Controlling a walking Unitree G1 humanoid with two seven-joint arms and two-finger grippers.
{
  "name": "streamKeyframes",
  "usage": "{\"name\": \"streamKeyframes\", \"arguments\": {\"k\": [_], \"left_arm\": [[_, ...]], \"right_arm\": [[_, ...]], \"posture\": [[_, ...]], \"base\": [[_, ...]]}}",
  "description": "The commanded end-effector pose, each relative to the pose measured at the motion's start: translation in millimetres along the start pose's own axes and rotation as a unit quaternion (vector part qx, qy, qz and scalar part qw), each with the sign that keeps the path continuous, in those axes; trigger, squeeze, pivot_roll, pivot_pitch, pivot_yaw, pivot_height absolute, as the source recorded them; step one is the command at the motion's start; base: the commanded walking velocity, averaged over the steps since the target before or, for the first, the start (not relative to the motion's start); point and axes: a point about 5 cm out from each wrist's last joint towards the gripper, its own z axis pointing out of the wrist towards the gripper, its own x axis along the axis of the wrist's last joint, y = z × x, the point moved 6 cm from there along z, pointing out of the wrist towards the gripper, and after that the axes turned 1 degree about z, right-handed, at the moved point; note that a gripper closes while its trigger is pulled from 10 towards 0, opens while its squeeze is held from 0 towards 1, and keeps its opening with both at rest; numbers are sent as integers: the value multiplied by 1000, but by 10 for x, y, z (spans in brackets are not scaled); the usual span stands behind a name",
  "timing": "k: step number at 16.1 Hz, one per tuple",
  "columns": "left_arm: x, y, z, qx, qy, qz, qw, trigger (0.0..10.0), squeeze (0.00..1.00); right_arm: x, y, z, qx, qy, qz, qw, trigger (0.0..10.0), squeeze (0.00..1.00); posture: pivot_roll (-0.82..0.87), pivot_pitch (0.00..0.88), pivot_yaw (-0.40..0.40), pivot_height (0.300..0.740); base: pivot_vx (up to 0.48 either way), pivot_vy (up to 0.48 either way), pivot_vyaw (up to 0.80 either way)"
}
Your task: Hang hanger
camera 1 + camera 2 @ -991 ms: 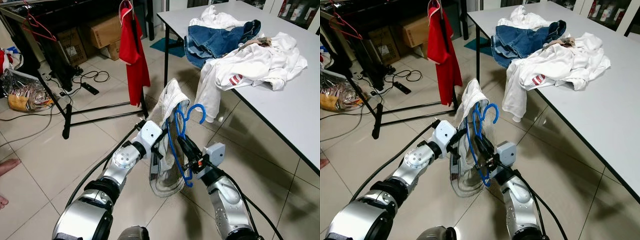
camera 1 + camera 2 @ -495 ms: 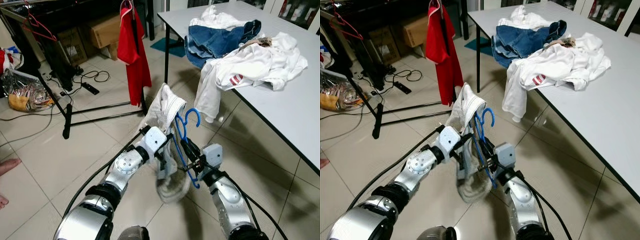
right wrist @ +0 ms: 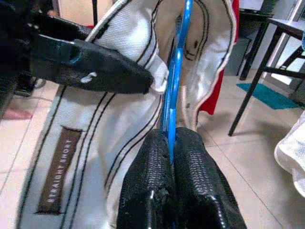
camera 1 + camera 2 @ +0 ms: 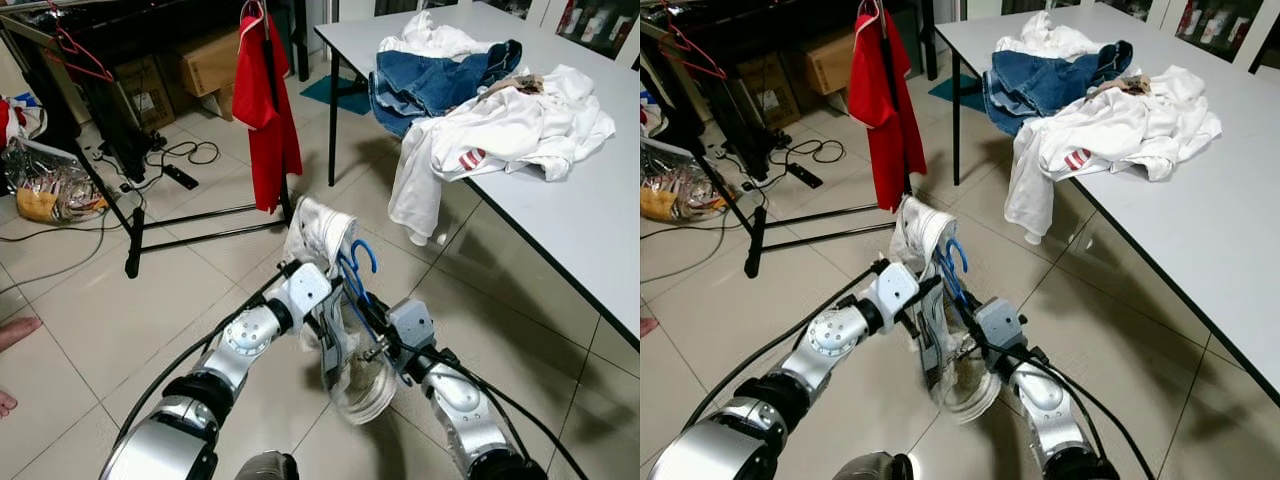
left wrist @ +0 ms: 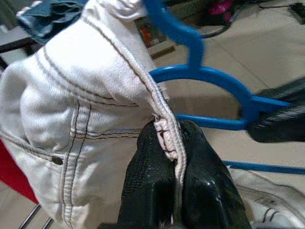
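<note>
Since a sec ago the right arm is coming down lower & the white shorts (image 4: pixel 322 228) are sagging more, w/ the bottom loop nearly at the floor.

The blue hanger (image 4: pixel 355 275) is sitting between the two arms, out in front of the robot, w/ its hook poking up beside the shorts. The right gripper (image 3: pixel 170 143) is squeezing the hanger's thin blue bar, fingers tight on it. The left gripper (image 5: pixel 167 138) is pinching a thick seam of the shorts, fingers closed on the cloth. The shorts are bunching up around the hanger, part over the top, part hanging in a loop below. They are looking messy, not sitting neat on it yet.

Further out, the clothes rack (image 4: pixel 135 215) is standing well apart on the robot's left side, w/ a red shirt (image 4: pixel 265 105) hanging on it. A table (image 4: pixel 590 235) on the right is holding a pile of clothes (image 4: pixel 490 110).

So I think the job is about halfway. The hanger & shorts are held, but the robot is still needing to fix the shorts, go to the rack & hook the hanger on the bar.
</note>
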Motion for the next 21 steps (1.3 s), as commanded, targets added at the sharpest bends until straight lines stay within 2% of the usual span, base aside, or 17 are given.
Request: {"name": "streamKeyframes", "arguments": {"k": [1,2,6,11,13,14,15,16,18,21], "left_arm": [[133,90,21,-29,32,19,999,0,0],[151,206,9,-60,42,26,997,0,0],[187,471,-29,-137,58,56,987,0,0],[155,550,-68,-162,55,52,984,0,0],[96,481,-43,-134,34,47,989,0,0],[67,412,-17,-111,22,33,993,2392,0],[60,396,-14,-106,20,26,994,2392,0],[10,286,-10,-74,6,-7,997,10000,0],[-69,214,-38,-55,-11,-26,998,10000,0],[-93,85,-60,-16,-15,-28,999,10000,0]], "right_arm": [[90,25,67,-1,14,-14,1000,10000,0],[64,56,65,-7,6,-17,1000,10000,0],[43,63,91,-11,-2,-15,1000,10000,0],[54,75,108,-22,1,-5,1000,10000,0],[72,78,117,-25,6,0,1000,10000,0],[82,80,118,-26,9,1,1000,10000,0],[85,79,116,-27,11,2,1000,10000,0],[150,106,115,-35,31,19,999,10000,0],[256,141,116,-45,62,47,996,10000,0],[376,151,118,-48,98,79,991,10000,0]], "posture": [[46,0,78,740],[44,0,77,740],[44,0,77,740],[44,0,79,740],[43,0,81,740],[43,0,81,740],[44,0,79,740],[44,0,79,740],[45,0,79,740],[45,0,82,740]], "base": [[0,0,0],[0,0,0],[0,0,0],[0,0,0],[0,0,0],[0,0,0],[0,0,0],[0,0,0],[0,0,0],[0,0,0]]}}
